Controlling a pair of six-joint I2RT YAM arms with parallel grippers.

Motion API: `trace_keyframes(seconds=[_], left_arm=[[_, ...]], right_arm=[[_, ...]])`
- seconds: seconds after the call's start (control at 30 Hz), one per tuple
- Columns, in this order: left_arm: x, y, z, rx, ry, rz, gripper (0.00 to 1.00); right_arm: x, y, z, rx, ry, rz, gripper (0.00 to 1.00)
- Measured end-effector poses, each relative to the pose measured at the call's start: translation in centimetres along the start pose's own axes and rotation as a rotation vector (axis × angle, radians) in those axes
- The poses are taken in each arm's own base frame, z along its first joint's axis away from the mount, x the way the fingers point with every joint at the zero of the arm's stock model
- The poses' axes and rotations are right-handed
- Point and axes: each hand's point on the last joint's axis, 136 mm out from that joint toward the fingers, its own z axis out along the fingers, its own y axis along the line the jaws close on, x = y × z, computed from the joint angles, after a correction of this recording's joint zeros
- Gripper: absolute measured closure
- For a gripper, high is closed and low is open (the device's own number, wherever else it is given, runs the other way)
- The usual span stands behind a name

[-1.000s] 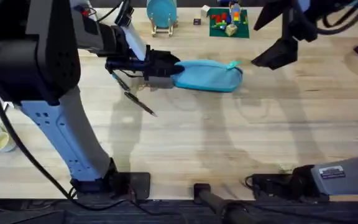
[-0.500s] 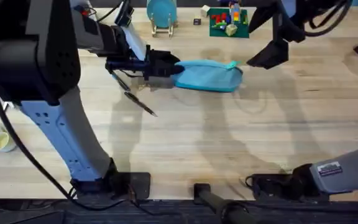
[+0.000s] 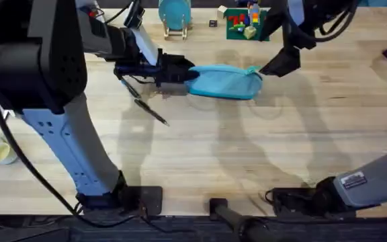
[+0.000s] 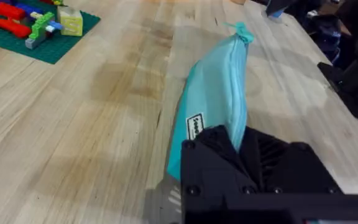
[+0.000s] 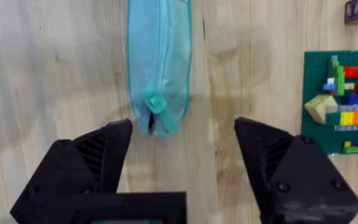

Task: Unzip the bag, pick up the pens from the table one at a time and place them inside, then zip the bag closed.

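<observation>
Now 1 bag [image 3: 224, 82] in L hand [image 3: 183, 74]; R hand [image 5: 182, 149] apart; 2 pens [image 3: 152, 112].

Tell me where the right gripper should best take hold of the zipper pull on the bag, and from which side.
Probably pinch the small pull tab from above: it sticks up at the bag's free end. The right gripper, open, hangs just short of it; the left gripper clamps the far end.

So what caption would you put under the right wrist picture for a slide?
Open right tool poised above the zipper pull at the end of the closed blue bag.
</observation>
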Motion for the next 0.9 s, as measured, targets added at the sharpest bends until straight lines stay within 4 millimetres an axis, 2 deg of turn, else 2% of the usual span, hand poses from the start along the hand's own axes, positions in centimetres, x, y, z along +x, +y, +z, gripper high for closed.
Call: trace_keyframes(seconds=[0.37, 0.63, 0.9], left_arm=[[0.0, 0.0, 0.0, 0.000, 0.000, 0.000, 0.959], [0.0, 0.0, 0.0, 0.000, 0.000, 0.000, 0.959], [0.0, 0.0, 0.0, 0.000, 0.000, 0.000, 0.959]], right_arm=[[0.2, 0.0, 1.4, -0.033, 0.007, 0.003, 0.024], [-1.1, 0.7, 2.1, -0.054, 0.004, -0.033, 0.026], [-1.0, 0.8, 2.7, -0.071, 0.009, -0.029, 0.026]])
